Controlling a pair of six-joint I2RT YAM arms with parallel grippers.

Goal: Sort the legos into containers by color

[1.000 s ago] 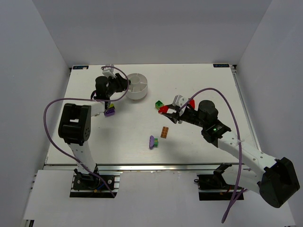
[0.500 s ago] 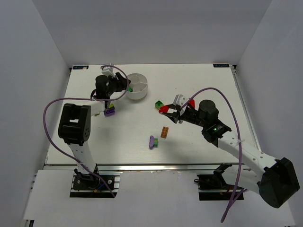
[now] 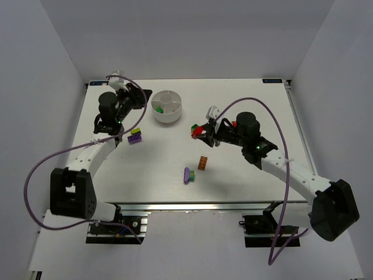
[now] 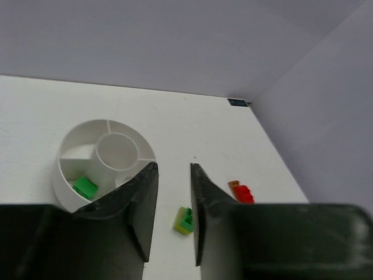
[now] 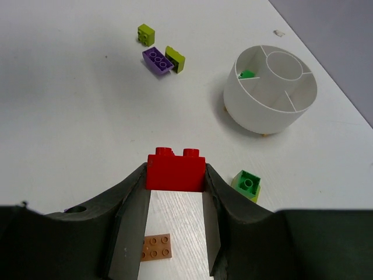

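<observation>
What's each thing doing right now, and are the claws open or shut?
left gripper: partly open, holding nothing
right gripper: shut on the red lego
white dish: upright, one green lego in a wedge section
orange lego: lying flat on the table, studs up
purple lego: loose on the table, studs up
green-and-lime lego: loose on the table

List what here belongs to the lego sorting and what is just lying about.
Job: white dish; green brick in one wedge; red brick in the right end effector; loose green brick, orange brick, purple brick, purple-and-lime pair, lime brick.
Lying about: purple cables, corner tag.
</observation>
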